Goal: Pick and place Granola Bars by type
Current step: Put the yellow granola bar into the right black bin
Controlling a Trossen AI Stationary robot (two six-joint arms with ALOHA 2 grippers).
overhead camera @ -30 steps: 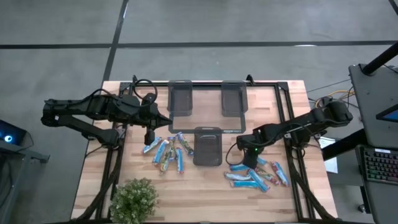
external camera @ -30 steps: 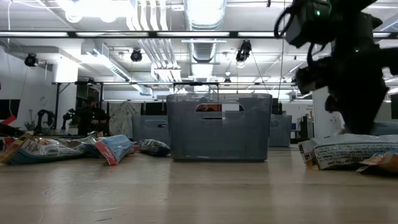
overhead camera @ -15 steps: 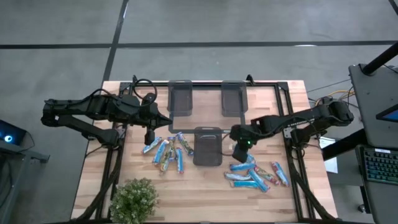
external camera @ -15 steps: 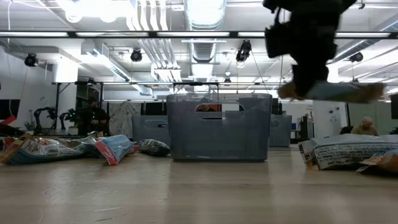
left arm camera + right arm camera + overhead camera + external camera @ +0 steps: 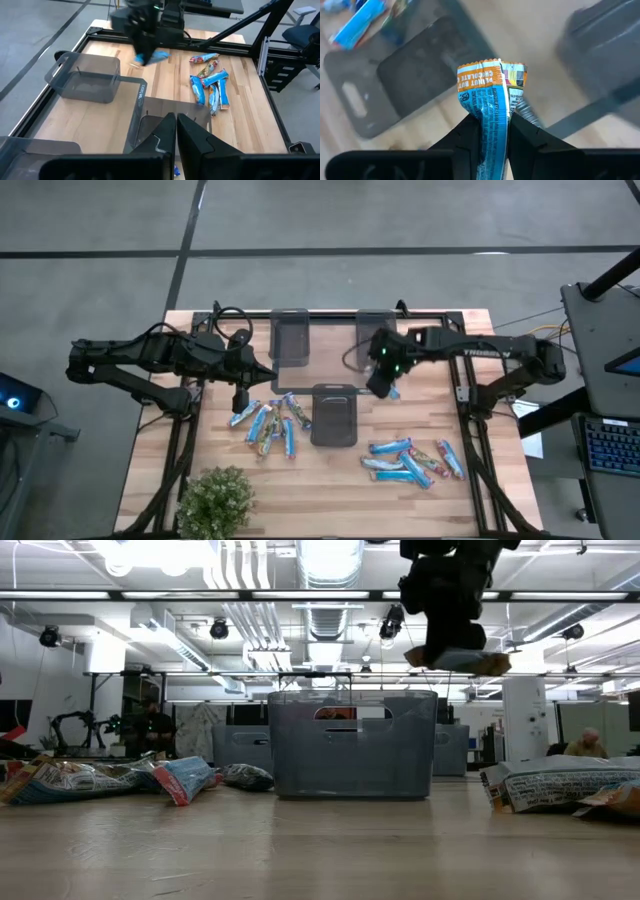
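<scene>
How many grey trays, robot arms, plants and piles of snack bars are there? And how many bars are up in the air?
Grey trays: 3
Robot arms: 2
Plant: 1
Piles of granola bars: 2
Bar held up in the right claw: 1
Total: 9

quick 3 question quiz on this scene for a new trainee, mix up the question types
1. True or false: the right pincer is shut on a granola bar.
2. How many dark grey trays are on the table?
3. The left pincer is: A) open, B) shut and empty, C) holding a bar.

Key:
1. True; the bar hangs lifted above the table.
2. Three.
3. B; it waits near the left pile of bars.
</scene>
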